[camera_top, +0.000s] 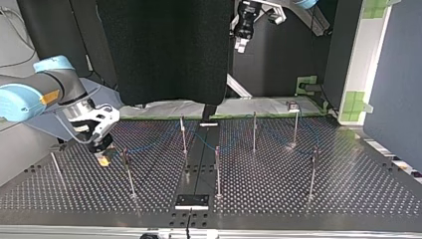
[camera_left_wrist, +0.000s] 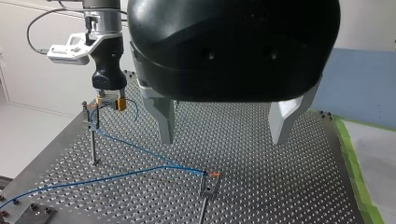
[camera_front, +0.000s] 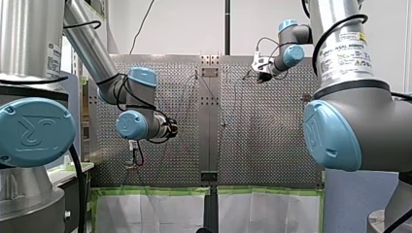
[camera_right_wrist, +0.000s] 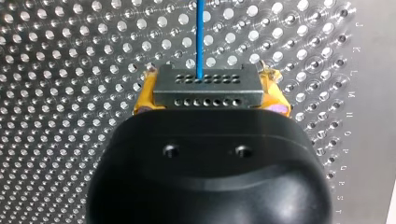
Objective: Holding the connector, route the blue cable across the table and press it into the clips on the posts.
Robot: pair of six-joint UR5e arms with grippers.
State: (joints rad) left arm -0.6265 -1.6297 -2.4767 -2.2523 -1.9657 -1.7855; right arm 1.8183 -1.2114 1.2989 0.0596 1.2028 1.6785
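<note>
My right gripper (camera_right_wrist: 205, 100) is shut on the dark grey connector (camera_right_wrist: 205, 86), with its yellow pads (camera_right_wrist: 144, 100) on either side. The thin blue cable (camera_right_wrist: 200, 37) leaves the connector's face. In the left wrist view my right gripper (camera_left_wrist: 110, 103) hangs just beside a post's clip (camera_left_wrist: 87, 112). The blue cable (camera_left_wrist: 140, 149) runs from there down to a second clip (camera_left_wrist: 210, 179), then back toward the table's corner. My left gripper (camera_left_wrist: 224, 135) is open and empty, high above the table. In the top view my right gripper (camera_top: 103, 158) is low at the left and my left gripper (camera_top: 242, 46) is raised at the back.
Several thin metal posts (camera_top: 217, 172) stand across the perforated table (camera_top: 348, 189). A small black plate (camera_top: 191, 201) sits at the top view's near edge. Green tape and white sheeting (camera_front: 155, 206) line the table's edge in the front view.
</note>
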